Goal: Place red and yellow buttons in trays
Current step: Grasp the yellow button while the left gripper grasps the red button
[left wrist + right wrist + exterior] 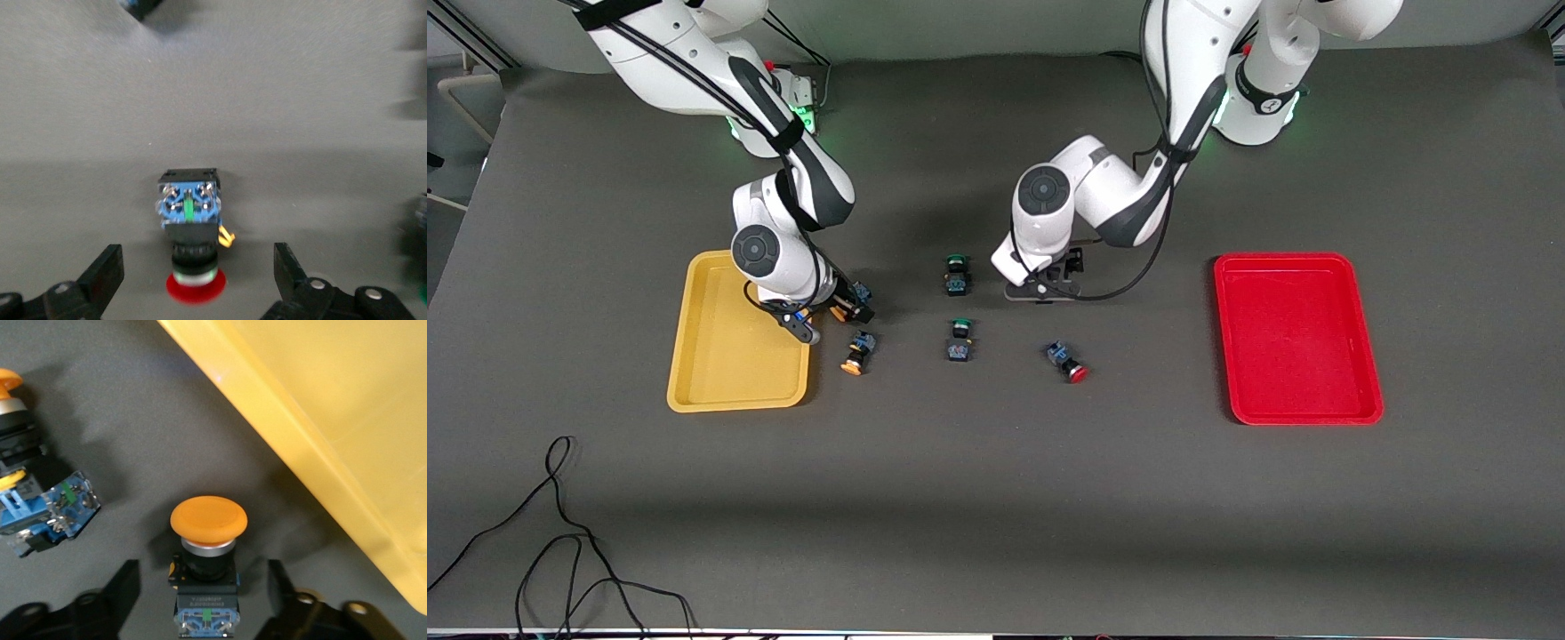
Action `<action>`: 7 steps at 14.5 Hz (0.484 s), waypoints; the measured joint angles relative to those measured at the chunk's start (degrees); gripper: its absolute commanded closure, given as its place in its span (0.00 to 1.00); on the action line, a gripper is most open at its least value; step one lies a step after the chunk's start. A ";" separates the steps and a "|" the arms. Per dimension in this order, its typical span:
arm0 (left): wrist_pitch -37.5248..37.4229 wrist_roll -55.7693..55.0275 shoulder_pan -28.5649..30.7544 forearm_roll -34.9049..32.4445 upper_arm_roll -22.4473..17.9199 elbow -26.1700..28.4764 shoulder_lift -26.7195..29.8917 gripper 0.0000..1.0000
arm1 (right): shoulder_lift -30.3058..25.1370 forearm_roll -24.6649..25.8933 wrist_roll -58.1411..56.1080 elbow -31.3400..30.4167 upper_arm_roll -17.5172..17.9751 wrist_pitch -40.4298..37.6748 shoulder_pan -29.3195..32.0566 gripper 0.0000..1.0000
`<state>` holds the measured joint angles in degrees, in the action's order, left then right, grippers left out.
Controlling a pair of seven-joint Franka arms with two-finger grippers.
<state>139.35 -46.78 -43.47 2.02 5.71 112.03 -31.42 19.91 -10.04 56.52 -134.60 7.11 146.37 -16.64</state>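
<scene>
Lying between right end effector (pixel 203 587) fingers: yellow button (pixel 208 520)

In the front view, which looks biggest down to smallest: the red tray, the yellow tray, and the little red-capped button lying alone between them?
1. and 2. red tray and yellow tray: they look about alike, so no ranking; the right gripper covers part of the yellow one.
3. red-capped button: by far the smallest.

The dark table (pixel 996 498) carries a yellow tray (pixel 703 373), a red tray (pixel 1360 391), and five buttons between them. A black cable (pixel 560 551) lies nearest the camera.
</scene>
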 measured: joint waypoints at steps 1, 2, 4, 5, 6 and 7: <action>0.70 0.00 0.00 -0.03 -0.03 -0.04 -0.95 0.01 | 0.00 0.00 0.01 0.00 0.00 0.00 -0.01 0.91; 1.05 0.00 0.00 -0.06 -0.08 -0.10 -1.52 0.26 | -0.03 0.00 0.02 0.01 0.00 0.00 -0.01 0.93; 1.07 -0.02 0.00 -0.07 -0.16 -0.15 -1.73 0.68 | -0.39 0.00 0.07 0.15 0.04 -0.43 -0.01 0.95; 1.06 -0.22 0.00 -0.07 -0.21 -0.23 -1.73 0.75 | -0.86 0.00 0.07 0.40 0.11 -1.29 -0.02 0.95; 1.04 -0.65 0.00 -0.07 -0.23 -0.34 -1.73 0.87 | -1.87 0.00 0.08 0.70 0.15 -2.79 -0.02 0.95; 1.01 -1.07 -0.01 -0.07 -0.24 -0.45 -1.71 0.90 | -3.59 0.00 0.12 1.12 0.12 -5.09 -0.01 0.95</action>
<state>140.36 -47.85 -43.47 1.94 5.48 111.58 -33.14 16.32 -10.04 56.63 -133.49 7.23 141.28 -16.65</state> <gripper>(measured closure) 0.383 0.586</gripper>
